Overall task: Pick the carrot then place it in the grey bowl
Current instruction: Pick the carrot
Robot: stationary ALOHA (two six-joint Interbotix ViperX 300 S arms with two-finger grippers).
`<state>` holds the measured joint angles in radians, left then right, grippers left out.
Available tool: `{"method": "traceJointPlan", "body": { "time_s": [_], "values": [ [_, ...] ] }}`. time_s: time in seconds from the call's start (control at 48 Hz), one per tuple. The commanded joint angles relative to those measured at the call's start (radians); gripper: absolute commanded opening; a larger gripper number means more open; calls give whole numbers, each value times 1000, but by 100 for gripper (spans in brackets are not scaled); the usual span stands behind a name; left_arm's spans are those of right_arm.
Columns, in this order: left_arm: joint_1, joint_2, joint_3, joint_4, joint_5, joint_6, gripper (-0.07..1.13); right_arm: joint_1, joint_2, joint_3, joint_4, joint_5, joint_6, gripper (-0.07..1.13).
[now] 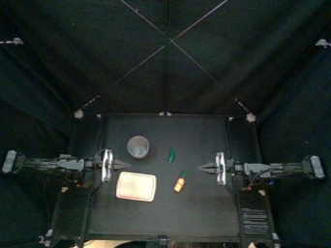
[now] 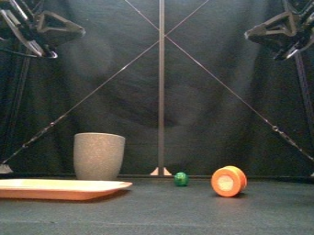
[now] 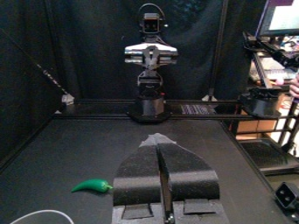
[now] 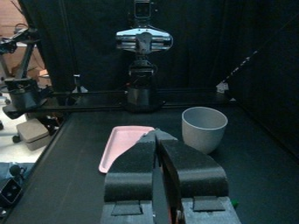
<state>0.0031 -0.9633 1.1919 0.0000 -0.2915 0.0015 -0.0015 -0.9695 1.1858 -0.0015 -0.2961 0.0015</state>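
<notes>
The black bench [image 1: 207, 208] carries two containers; the left claw [image 3: 162, 140] and right claw [image 4: 160, 136] hang raised at its sides, each with jaws pressed together and holding nothing; the flat pink tray [image 1: 137, 186] lies front-left; the tall grey speckled cup [image 1: 138, 146] stands upright behind it; the orange toy carrot [image 1: 181, 181] lies on the bench just right of the tray, in neither container; a small green toy vegetable [image 1: 172, 153] lies right of the cup.

A pink tray [image 1: 137, 186] and a green toy [image 1: 171, 153] lie apart.
</notes>
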Motion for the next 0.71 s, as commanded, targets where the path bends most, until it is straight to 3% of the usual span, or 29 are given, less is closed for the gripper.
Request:
{"method": "traceJointPlan", "body": {
  "time_s": [0.021,0.188,0.417,0.708],
  "values": [
    [31,-37,-32,2,-6,2,-7,23,35,-20,6,5,8,-3],
    [55,-58,-21,2,-2,0,-1,86,135,-61,2,117,44,5],
    [57,-60,-15,3,9,2,-1,206,337,-133,0,209,44,5],
    [60,-58,-15,3,18,0,-1,209,561,-176,0,190,43,11]
  ]
}}
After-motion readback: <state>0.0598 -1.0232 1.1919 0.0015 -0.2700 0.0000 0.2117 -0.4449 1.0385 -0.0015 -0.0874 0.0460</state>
